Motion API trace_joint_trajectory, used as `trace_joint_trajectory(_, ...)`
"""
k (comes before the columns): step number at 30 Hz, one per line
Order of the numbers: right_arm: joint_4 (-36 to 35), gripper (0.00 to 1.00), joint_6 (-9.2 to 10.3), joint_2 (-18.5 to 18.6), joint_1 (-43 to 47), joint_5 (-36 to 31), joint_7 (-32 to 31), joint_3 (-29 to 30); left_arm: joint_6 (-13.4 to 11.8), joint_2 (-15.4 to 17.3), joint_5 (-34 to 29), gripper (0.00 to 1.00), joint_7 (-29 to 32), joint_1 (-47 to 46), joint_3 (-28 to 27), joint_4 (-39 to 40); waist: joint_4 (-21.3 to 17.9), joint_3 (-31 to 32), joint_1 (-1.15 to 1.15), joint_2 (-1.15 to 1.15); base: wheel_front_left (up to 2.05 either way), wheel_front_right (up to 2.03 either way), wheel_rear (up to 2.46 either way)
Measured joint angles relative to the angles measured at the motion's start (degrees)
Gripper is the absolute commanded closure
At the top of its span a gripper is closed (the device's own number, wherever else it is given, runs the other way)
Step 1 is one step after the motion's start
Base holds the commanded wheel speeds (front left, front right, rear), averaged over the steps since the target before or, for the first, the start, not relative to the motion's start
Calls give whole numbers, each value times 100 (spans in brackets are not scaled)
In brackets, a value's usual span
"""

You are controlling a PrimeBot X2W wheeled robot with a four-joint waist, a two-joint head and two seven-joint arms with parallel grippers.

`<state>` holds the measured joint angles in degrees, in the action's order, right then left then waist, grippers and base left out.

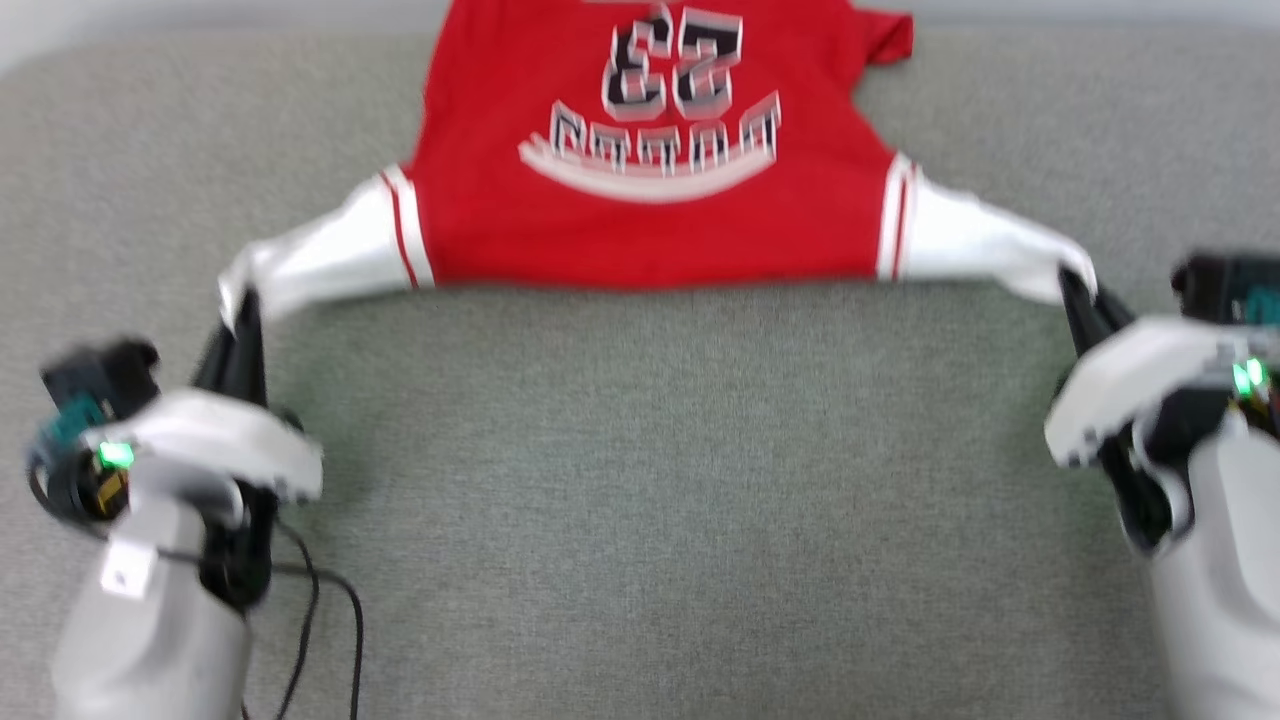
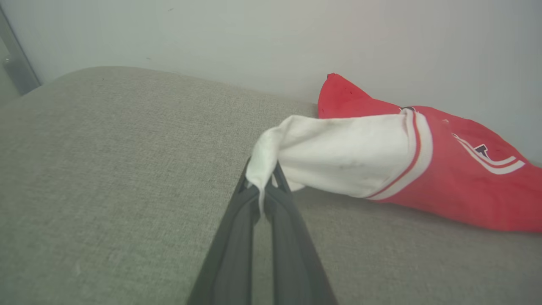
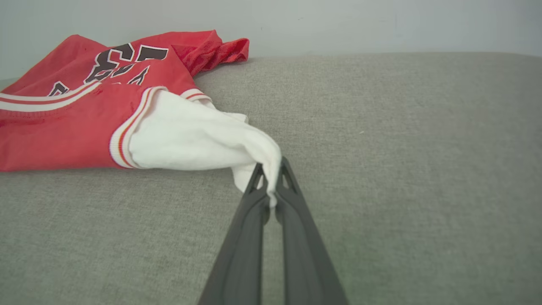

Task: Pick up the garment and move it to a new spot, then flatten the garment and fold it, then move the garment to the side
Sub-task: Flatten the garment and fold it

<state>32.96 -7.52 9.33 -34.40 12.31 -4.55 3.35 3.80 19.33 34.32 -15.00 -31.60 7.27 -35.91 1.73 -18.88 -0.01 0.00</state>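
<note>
Garment (image 1: pixel 650 215) on grey cushion (image 1: pixel 640 500), print (image 1: pixel 665 110) up, far part cut off at frame top. L gripper (image 1: pixel 243 300) clamped on left sleeve (image 1: pixel 320 255) tip, R gripper (image 1: pixel 1075 285) on right sleeve (image 1: pixel 980 240) tip. Print blurred, hard to read.

The left gripper (image 2: pixel 264 183) has two dark fingers (image 2: pixel 293 237) that come up from the bottom and pinch the tip of a white sleeve (image 2: pixel 347 154) — the cloth is squeezed tight between them. The sleeve is part of the garment (image 2: pixel 449 178), a red shirt lying off to the right on the grey, cloth-covered table (image 2: pixel 106 169). A red-and-white stripe (image 2: pixel 417 148) rings the sleeve. A pale wall (image 2: pixel 211 34) stands behind.
</note>
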Motion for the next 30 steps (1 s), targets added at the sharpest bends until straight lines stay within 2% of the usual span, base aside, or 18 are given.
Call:
trace_joint_trajectory(4,-655,100,0,-64,1106,131,-202,290,-15,-68,-160,100,-5,899,1,230,32,473,-1,0,0,0,0)
trace_joint_trajectory(9,-1500,100,-1,-315,2430,247,-568,728,-85,-170,-181,100,-4,1820,53,461,86,1047,-1,0,0,0,0)
trace_joint_trajectory(15,-2425,100,-2,-580,3828,292,-981,1109,-357,-244,-103,100,82,2882,56,943,154,1653,-2,0,0,0,0)
trace_joint_trajectory(20,-2875,100,-2,-637,4653,393,-1268,1245,-589,-279,-60,100,202,3640,54,1479,212,1962,-2,0,0,0,0)
trace_joint_trajectory(24,-2930,100,-2,-643,5075,532,-1323,1257,-703,-278,-89,100,289,4018,134,1834,278,2047,-1,0,0,0,0)
trace_joint_trajectory(25,-2952,94,-2,-643,5135,505,-1343,1233,-710,-278,-99,100,290,4084,158,1949,295,2056,-1,0,0,0,0)
trace_joint_trajectory(27,-2952,56,-1,-643,5205,546,-1391,1172,-759,-263,-194,100,292,4165,211,2135,320,2063,-1,0,0,0,0)
trace_joint_trajectory(28,-2965,24,-1,-643,5208,536,-1369,1128,-759,-253,-208,100,299,4186,238,2227,335,2063,0,0,0,0,0)
trace_joint_trajectory(29,-2989,0,0,-643,5203,536,-1341,1068,-773,-252,-236,100,299,4189,259,2321,349,2060,0,0,0,0,0)
trace_joint_trajectory(30,-3008,0,0,-643,5187,572,-1324,1023,-784,-237,-289,100,310,4189,305,2392,364,2055,0,0,0,0,0)
